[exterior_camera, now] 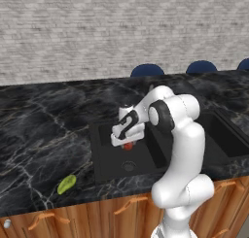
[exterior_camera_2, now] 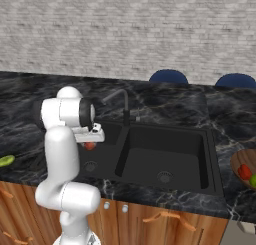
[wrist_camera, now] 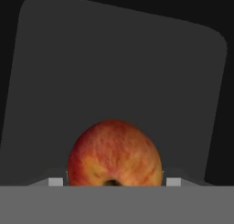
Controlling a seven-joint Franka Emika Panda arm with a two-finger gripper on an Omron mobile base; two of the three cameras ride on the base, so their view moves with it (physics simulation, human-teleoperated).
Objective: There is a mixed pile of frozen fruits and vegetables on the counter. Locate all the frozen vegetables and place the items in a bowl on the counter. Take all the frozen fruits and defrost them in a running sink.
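Observation:
My gripper (exterior_camera: 127,143) hangs over the left basin of the black sink (exterior_camera: 104,159), shut on the red-orange ball (exterior_camera: 128,145). From the right base view the gripper (exterior_camera_2: 90,142) holds that ball (exterior_camera_2: 89,146) above the basin floor. In the hand view the ball (wrist_camera: 114,154) sits between the fingers against the dark basin. The yellow-green oblong (exterior_camera: 66,184) lies on the counter (exterior_camera: 44,130) near its front edge, left of the sink, also seen as the oblong (exterior_camera_2: 6,160). A wooden bowl (exterior_camera_2: 239,161) at far right holds the red chunk (exterior_camera_2: 244,172) and the green ball (exterior_camera_2: 253,180).
The slim dark faucet (exterior_camera_2: 124,105) stands behind the divider between the two basins. The right basin (exterior_camera_2: 165,159) has a round drain. Blue chair backs (exterior_camera: 147,70) rise beyond the counter's far edge, before a brick wall.

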